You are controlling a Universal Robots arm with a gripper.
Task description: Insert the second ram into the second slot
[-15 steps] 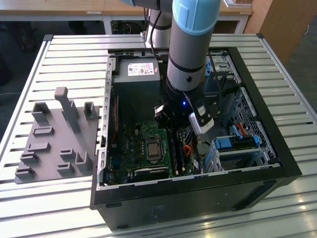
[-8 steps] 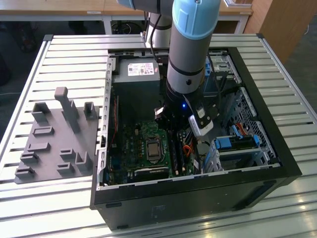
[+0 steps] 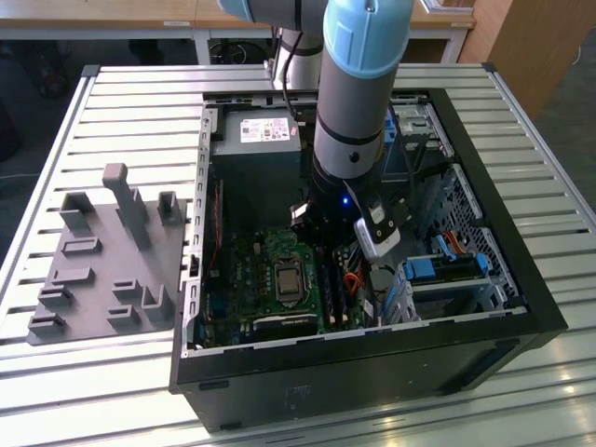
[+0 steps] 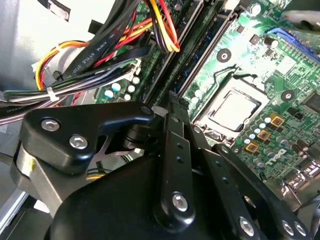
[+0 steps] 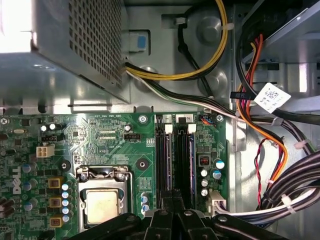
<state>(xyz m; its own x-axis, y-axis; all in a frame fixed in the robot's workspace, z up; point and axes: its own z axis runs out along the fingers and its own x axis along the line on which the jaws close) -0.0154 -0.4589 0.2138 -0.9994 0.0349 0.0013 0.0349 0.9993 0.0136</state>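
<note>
My gripper (image 3: 326, 247) reaches down inside the open computer case (image 3: 521, 307), right over the black memory slots (image 5: 175, 150) beside the processor socket. In both wrist views the fingertips (image 5: 165, 212) (image 4: 172, 107) sit pressed together above the slots' near end. They look shut, and I see nothing between them. Thin blue edges of memory sticks (image 5: 167, 160) run along the slots. I cannot tell which one is the second ram. The slots (image 4: 200, 55) stretch away past the fingertips in the second wrist view.
The silver power supply (image 3: 256, 149) fills the case's far end. Cable bundles (image 5: 280, 185) (image 4: 90, 60) lie close to the slots. The processor socket (image 5: 102, 205) is on their other side. Light-blue drive-bay clips (image 3: 447, 270) sit toward the exterior view's right. A grey fixture plate (image 3: 102, 270) lies outside the case.
</note>
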